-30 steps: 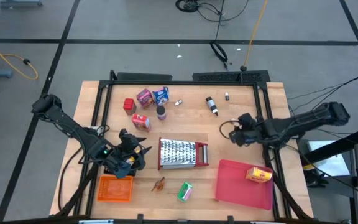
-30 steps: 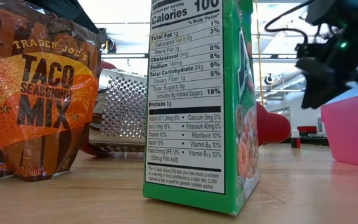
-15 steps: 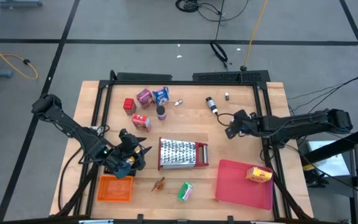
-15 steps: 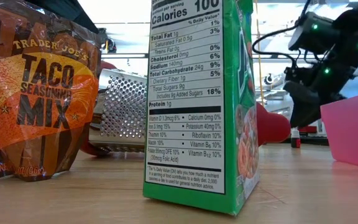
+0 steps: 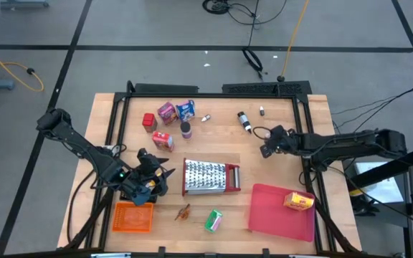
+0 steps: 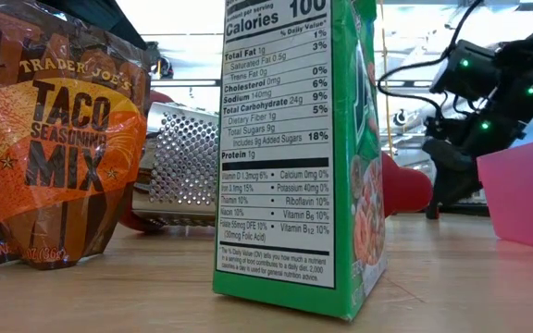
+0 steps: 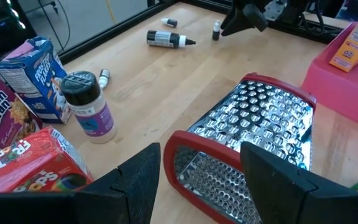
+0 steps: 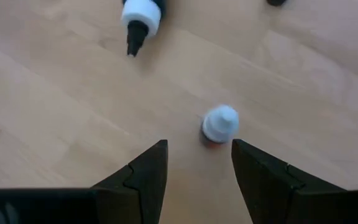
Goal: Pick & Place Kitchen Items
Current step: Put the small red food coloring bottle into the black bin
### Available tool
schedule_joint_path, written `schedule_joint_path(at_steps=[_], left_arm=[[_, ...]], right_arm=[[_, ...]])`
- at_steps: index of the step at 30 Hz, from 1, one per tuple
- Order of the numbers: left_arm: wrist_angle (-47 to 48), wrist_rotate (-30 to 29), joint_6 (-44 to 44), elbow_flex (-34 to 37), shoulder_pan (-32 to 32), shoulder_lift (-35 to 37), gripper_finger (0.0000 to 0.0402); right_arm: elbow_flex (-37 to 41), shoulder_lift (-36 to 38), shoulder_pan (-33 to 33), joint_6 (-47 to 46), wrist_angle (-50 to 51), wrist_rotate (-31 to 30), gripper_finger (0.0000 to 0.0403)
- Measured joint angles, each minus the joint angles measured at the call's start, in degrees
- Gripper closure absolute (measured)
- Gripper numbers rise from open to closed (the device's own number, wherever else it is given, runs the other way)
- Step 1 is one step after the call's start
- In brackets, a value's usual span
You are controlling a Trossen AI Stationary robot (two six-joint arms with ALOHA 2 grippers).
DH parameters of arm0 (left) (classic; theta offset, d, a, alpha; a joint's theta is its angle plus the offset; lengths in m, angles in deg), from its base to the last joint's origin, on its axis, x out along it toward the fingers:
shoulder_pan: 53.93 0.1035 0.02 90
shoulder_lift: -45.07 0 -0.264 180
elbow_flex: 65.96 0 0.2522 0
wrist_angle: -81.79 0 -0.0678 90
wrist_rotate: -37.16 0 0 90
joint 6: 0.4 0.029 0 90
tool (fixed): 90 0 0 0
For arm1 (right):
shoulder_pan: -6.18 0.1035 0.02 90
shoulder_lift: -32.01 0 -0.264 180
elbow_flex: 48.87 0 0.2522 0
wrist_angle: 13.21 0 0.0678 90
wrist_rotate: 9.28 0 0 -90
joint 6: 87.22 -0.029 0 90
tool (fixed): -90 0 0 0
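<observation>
While the left gripper (image 5: 149, 180) waits with its fingers apart near the table's (image 5: 278, 172) left edge, the right gripper (image 5: 266, 148) hangs low over the right half of the top, fingers also spread and empty. Between those fingers in the right wrist view stands a tiny white-capped bottle (image 8: 220, 124), upright on bare wood. Just beyond it lies a dark bottle (image 5: 244, 122) on its side, its long axis running slantwise and its nozzle end toward the gripper; a smaller dark vial (image 5: 262, 110) sits near the far edge.

Around the tiny bottle the wood is open on every side, with the steel grater (image 5: 211, 176) well apart toward the middle and the red tray (image 5: 271, 215), carrying a yellow box (image 5: 299, 202), at the near right corner.

Toward the far left, clustered groceries stand close together: a red box (image 5: 148, 121), a pink-purple box (image 5: 166, 112), a blue box (image 5: 186, 110), a dark round jar (image 5: 186, 130) and another red box (image 5: 163, 141). Along the near edge lie an orange basket (image 5: 133, 216), a taco seasoning packet (image 6: 54, 139) and a green box (image 5: 214, 221).
</observation>
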Motion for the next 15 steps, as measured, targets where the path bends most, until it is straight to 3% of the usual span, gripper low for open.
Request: schedule_joint_path(at_steps=[9,15], left_arm=[[0.0,-0.1,0.0,0.0,1.1,0.0,0.0176],[0.0,-0.1,0.1,0.0,1.2,0.0,0.0176]], right_arm=[[0.0,0.0,-3.1,4.2,-2.1,0.1,0.0234],[0.0,0.0,-3.9,4.9,-2.6,0.4,0.0275]])
